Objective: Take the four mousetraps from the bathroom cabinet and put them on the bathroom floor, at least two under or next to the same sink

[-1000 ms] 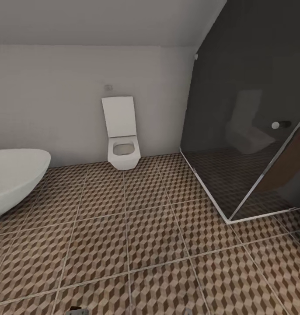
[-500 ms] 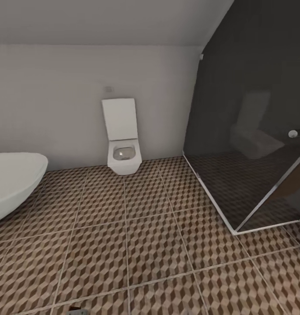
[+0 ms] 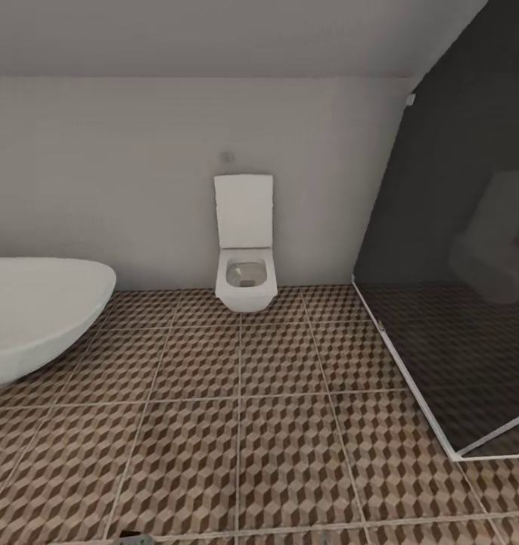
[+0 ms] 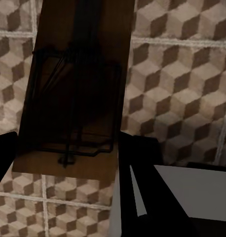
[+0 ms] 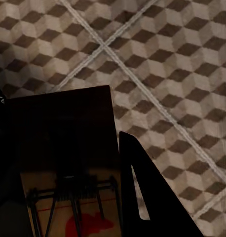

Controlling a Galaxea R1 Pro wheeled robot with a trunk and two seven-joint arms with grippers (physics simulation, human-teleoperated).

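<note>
Left gripper (image 4: 68, 148): fingers closed against sides of mousetrap (image 4: 76, 89), brown board with wire spring held between dark fingers, bathroom floor (image 4: 177, 74) beyond it.
Right gripper (image 5: 63, 168): second mousetrap (image 5: 68, 197) clamped between fingers, red mark on board, patterned tiles beyond.
Head view: white toilet (image 3: 245, 250) at far wall, bathtub (image 3: 40, 310) on left arm's side, dark glass shower (image 3: 464, 250) on right arm's side.

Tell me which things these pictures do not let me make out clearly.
- Bathtub: head view, cut off by the picture's left edge.
- Shower: head view, cut off at the right edge; dark glass hides its inside.
- Left hand's mousetrap: left wrist view, in deep shadow.
- Right hand's mousetrap: right wrist view, far half in shadow, near end cut off by the edge.
</note>
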